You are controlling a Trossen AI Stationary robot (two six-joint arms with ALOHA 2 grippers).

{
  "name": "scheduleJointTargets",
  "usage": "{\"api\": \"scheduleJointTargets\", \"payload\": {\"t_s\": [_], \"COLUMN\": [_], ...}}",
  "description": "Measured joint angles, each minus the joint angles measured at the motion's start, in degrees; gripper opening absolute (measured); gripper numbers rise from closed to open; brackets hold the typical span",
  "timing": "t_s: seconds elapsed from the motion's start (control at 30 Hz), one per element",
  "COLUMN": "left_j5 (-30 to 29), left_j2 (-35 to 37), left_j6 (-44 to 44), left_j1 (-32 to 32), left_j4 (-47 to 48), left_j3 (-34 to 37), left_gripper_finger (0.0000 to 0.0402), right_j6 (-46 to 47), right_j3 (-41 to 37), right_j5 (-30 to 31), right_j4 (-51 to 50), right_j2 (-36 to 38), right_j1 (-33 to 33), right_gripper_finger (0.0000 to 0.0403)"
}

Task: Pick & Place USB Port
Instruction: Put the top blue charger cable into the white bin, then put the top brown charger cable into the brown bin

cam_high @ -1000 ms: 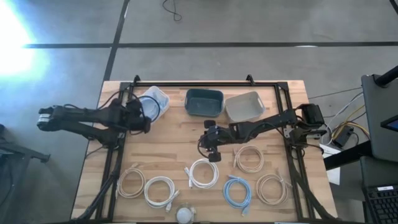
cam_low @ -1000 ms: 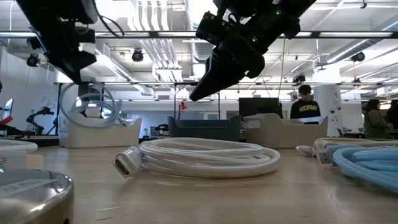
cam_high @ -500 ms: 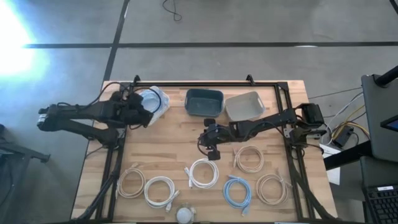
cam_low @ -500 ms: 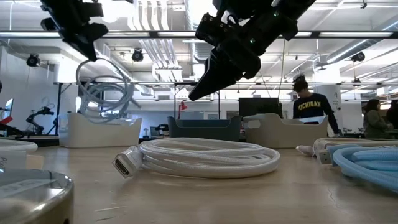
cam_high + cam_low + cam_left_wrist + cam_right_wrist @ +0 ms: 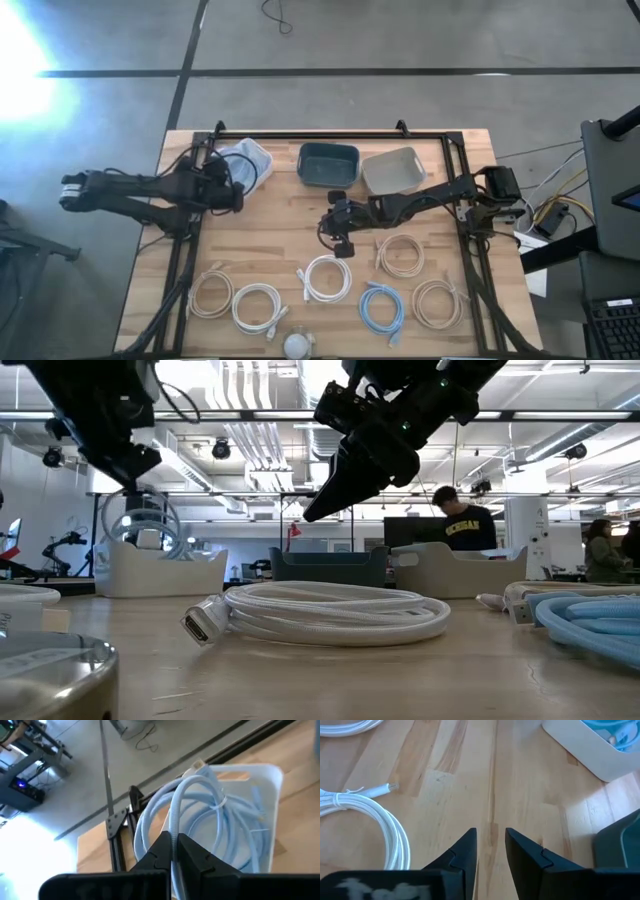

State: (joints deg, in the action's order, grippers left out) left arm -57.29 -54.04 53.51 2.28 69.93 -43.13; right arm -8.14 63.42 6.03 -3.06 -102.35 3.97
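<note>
**Left gripper holds pale blue cable over the white bin; right gripper hangs open above the table**

Left gripper sits at the table's far left corner; its fingers are clenched on a strand of a pale blue coiled cable; the coil hangs over and partly inside the white bin; more pale blue cable lies in that bin already; in the low view the coil dangles below the left gripper, its lower loops at the rim of the white bin.

From above, the white bin stands first in a row along the far edge; a dark teal bin is next to it, then a grey bin.

Right gripper hangs near mid-table, above bare wood; its fingers are parted with nothing between them; a white coiled cable lies near it on the table, not touched.

Six coils remain on the near half of the table: white cable in the middle; cream coils and to the left; a tan coil, a blue coil and another tan coil to the right; a round metal object sits at the near edge.

A person stands in the room behind the table.
</note>
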Motion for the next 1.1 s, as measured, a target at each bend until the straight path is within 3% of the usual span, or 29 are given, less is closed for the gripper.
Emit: {"api": "scheduleJointTargets", "payload": {"t_s": [0.23,0.47,0.73,0.83,0.93,1.1], "left_j5": [-3.1,-1.4,-0.29,-0.33,-0.38,2.77], "left_j2": [0.02,0.02,0.02,0.02,0.02,0.02], "left_j6": [0.9,2.51,-1.48,-3.21,-7.13,-16.62], "left_j1": [0.38,0.39,0.37,0.3,0.18,-0.34], "left_j4": [-0.94,-0.93,-1.02,-1.88,-5.26,-16.66], "left_j3": [4.64,5.48,0.82,-1.75,-3.34,-3.28], "left_gripper_finger": [0.0034,0.0089,0.0169,0.0184,0.0186,0.0183], "right_j6": [-1.32,-1.92,-1.52,0.23,3.13,9.95], "right_j3": [0.0,0.0,0.0,0.0,0.0,0.0], "right_j5": [-0.01,-0.01,-0.24,-3.73,-9.49,-10.42], "right_j4": [0.36,0.41,0.17,-0.93,-2.77,-8.4], "right_j2": [0.0,0.0,0.0,0.0,0.0,0.36], "right_j1": [0.0,0.0,0.4,0.63,0.71,0.92], "right_gripper_finger": [0.0102,0.0115,0.0141,0.0151,0.016,0.0164]}}
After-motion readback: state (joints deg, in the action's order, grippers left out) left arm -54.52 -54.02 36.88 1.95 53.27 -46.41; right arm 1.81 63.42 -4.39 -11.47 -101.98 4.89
